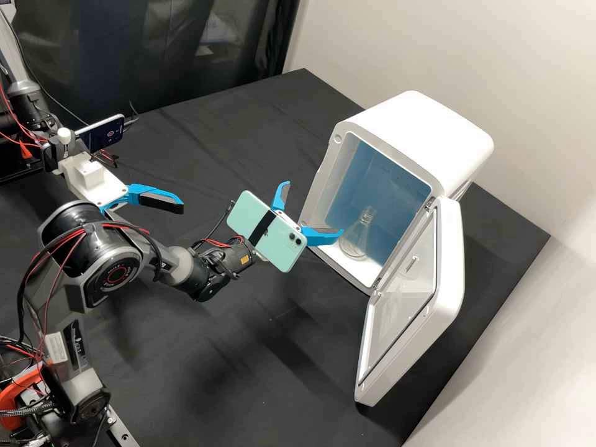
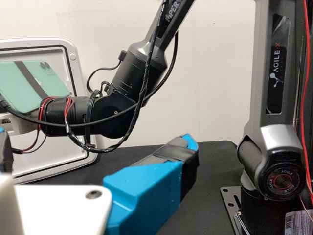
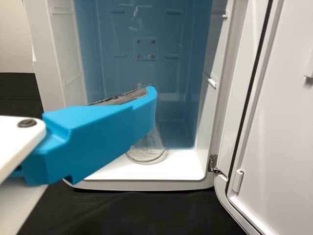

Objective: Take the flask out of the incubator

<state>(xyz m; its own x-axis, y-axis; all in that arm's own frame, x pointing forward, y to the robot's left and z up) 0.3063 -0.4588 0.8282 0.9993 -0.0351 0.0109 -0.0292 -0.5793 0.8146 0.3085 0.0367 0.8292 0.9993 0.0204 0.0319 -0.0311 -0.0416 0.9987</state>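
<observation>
The door hangs open, so the right gripper (jaws spread, empty) faces the flask standing in the incubator.

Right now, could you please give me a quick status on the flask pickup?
Right gripper open at incubator mouth. Left gripper away, over bench. Flask upright inside, untouched. Door open, nothing blocking.

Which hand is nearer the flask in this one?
Right. The right hand is at the open front of the incubator, just short of the flask; the left hand is far back over the bench.
</observation>
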